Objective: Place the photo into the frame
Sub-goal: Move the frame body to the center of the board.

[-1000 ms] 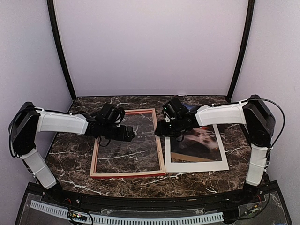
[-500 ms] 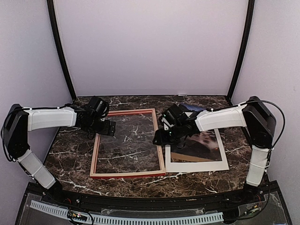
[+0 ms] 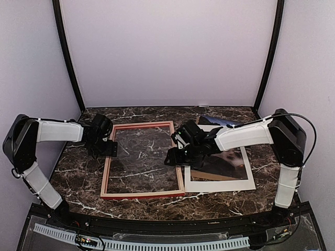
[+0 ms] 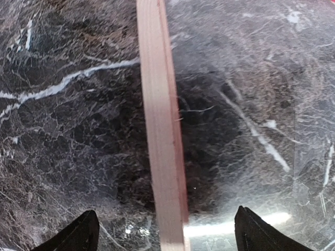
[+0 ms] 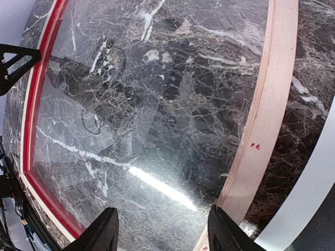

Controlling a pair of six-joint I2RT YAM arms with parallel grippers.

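The frame [image 3: 142, 194] lies flat at centre-left with its pale pinkish back up and a glass pane in it. My left gripper [image 3: 108, 148] is open above its left rail [image 4: 159, 104], one finger on each side [image 4: 167, 236]. My right gripper [image 3: 171, 158] is open and empty over the pane, just inside the right rail [image 5: 264, 115]; its fingertips are spread apart [image 5: 163, 226]. The photo [image 3: 224, 158], dark with a pale orange centre, lies to the right under the white mat [image 3: 220, 184]. A blue corner [image 3: 214, 122] sticks out at the back.
The dark marble table [image 3: 78, 178] carries everything. The white mat's edge [image 5: 309, 193] lies close beside the frame's right rail. A red inner lip [image 5: 37, 99] shows along the frame's far side. Tent walls and black poles [image 3: 68, 57] enclose the back and sides.
My left gripper has drawn back left from over the pane to the frame's left rail. My right gripper has moved left and nearer, from the photo's edge to the frame's right rail.
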